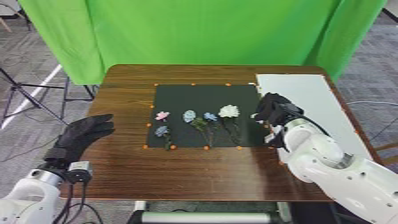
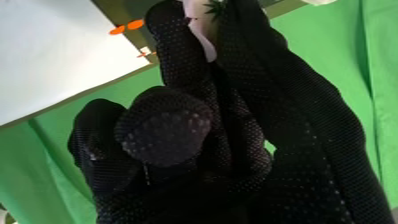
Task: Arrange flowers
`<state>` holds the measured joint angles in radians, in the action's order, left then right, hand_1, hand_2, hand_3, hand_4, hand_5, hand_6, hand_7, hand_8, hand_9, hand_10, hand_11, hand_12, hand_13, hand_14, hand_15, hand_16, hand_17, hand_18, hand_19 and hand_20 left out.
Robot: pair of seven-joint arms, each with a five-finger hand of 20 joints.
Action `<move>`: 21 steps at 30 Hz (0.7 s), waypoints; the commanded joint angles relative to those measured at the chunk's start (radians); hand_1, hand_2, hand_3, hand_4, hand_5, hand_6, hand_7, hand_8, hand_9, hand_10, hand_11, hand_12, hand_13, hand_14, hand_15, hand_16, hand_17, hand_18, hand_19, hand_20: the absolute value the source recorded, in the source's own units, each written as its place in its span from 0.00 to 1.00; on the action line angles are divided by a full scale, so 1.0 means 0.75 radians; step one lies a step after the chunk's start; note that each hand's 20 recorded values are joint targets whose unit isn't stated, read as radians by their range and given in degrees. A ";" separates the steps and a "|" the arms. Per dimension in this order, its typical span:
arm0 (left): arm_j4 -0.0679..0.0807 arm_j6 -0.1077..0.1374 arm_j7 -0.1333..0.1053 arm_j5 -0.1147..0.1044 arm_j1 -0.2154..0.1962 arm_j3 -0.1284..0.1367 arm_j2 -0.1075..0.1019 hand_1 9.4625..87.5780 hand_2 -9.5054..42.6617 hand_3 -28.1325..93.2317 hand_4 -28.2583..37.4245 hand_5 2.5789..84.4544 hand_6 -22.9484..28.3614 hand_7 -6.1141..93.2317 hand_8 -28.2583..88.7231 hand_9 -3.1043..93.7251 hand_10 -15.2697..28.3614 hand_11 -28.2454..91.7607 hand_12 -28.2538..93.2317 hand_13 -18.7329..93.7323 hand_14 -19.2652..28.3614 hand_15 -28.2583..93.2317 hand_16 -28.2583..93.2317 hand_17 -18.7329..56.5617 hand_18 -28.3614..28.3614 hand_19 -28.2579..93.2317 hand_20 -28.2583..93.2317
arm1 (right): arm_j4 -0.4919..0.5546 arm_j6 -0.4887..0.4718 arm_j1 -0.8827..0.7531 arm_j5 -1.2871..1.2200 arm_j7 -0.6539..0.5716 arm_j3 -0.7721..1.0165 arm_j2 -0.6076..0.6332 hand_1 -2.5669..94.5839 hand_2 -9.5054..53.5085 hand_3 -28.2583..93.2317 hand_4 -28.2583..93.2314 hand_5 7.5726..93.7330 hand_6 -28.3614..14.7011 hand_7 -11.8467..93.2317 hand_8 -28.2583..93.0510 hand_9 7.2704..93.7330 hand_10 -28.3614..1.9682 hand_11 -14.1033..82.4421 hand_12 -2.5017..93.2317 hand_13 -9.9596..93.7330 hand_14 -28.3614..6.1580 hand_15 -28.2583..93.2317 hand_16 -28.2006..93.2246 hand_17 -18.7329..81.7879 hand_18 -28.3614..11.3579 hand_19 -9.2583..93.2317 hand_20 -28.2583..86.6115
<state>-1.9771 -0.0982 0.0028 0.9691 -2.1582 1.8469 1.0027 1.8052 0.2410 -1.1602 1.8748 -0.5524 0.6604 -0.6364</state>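
Pinching a pale flower (image 2: 198, 26), the right hand (image 1: 276, 109) hangs near the black mat (image 1: 197, 95)

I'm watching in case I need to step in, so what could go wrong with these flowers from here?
The pale flower pinched in the right hand could slip or get its petals bent, since they are squeezed between the fingers. If that hand swings inward over the black mat, it might brush the white flower. The two middle blue flowers have stems lying close together, so lifting one may drag the other.

No lettering, numbers or signs can be read, though small marks might escape notice.
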 commanded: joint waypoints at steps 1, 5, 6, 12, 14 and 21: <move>-0.001 -0.018 0.004 0.003 -0.013 0.007 0.011 0.24 0.29 0.72 0.09 0.49 0.52 0.23 0.18 0.48 0.71 0.39 0.32 0.48 0.82 0.38 0.20 0.32 0.73 0.32 0.33 | 0.006 -0.035 0.002 -0.008 0.014 -0.013 -0.018 0.66 0.01 0.70 0.11 0.81 0.67 0.28 0.28 0.91 0.54 0.22 0.36 0.94 0.76 0.75 0.49 0.77 0.30 1.00 0.72; -0.001 -0.025 0.006 0.005 -0.011 0.011 0.012 0.24 0.28 0.73 0.10 0.49 0.52 0.23 0.18 0.48 0.71 0.39 0.32 0.48 0.82 0.38 0.20 0.32 0.73 0.32 0.33 | 0.020 -0.088 0.002 -0.026 0.027 -0.008 -0.015 0.64 0.00 0.70 0.12 0.80 0.66 0.28 0.28 0.89 0.53 0.23 0.35 0.94 0.76 0.75 0.50 0.76 0.31 1.00 0.72; -0.001 -0.025 0.006 0.003 -0.013 0.011 0.012 0.24 0.28 0.73 0.10 0.49 0.52 0.23 0.18 0.48 0.71 0.39 0.32 0.48 0.82 0.38 0.20 0.32 0.73 0.32 0.33 | 0.024 -0.101 0.000 -0.029 0.033 -0.004 -0.013 0.63 0.00 0.69 0.13 0.78 0.65 0.27 0.28 0.87 0.52 0.23 0.34 0.93 0.76 0.75 0.50 0.76 0.30 1.00 0.72; 0.002 -0.031 0.008 0.007 -0.006 0.011 0.011 0.24 0.28 0.73 0.10 0.49 0.52 0.22 0.18 0.48 0.71 0.39 0.32 0.48 0.82 0.38 0.21 0.31 0.73 0.31 0.33 | 0.029 -0.127 -0.003 -0.047 0.044 0.000 -0.012 0.61 0.00 0.69 0.14 0.73 0.63 0.26 0.28 0.81 0.52 0.25 0.30 0.92 0.77 0.75 0.50 0.75 0.31 1.00 0.72; 0.001 -0.032 0.007 0.007 -0.008 0.012 0.011 0.24 0.27 0.73 0.10 0.49 0.52 0.23 0.19 0.48 0.71 0.39 0.32 0.48 0.82 0.38 0.21 0.31 0.73 0.31 0.33 | 0.034 -0.135 -0.001 -0.055 0.046 0.001 -0.008 0.59 0.00 0.71 0.13 0.72 0.63 0.26 0.28 0.79 0.52 0.27 0.28 0.92 0.77 0.75 0.49 0.75 0.31 1.00 0.71; 0.002 -0.036 0.009 0.007 -0.008 0.014 0.009 0.24 0.27 0.72 0.11 0.49 0.52 0.22 0.18 0.48 0.70 0.39 0.32 0.48 0.82 0.38 0.21 0.31 0.73 0.31 0.33 | 0.074 -0.148 -0.013 -0.120 0.076 0.051 0.025 0.49 0.00 0.76 0.12 0.68 0.64 0.26 0.17 0.75 0.47 0.26 0.21 0.93 0.76 0.75 0.49 0.76 0.32 1.00 0.70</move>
<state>-1.9771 -0.1097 0.0033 0.9705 -2.1588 1.8509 1.0043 1.8259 0.1359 -1.1615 1.8237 -0.5222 0.6632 -0.6436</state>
